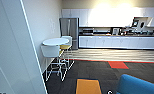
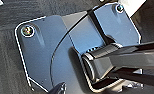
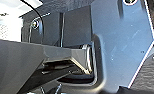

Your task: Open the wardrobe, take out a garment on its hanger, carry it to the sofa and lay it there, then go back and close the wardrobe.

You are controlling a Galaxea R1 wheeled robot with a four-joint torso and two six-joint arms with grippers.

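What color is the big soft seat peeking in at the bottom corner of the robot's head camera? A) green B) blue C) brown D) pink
B: the sofa in the lower right corner of the head view is bright blue, next to an orange floor patch.

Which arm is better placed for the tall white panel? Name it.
Left, likely: the white panel stands on the robot's left, while the blue sofa lies to its right.

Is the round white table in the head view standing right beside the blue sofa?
No. The table stands by the left wall with chairs, across the carpet from the sofa.
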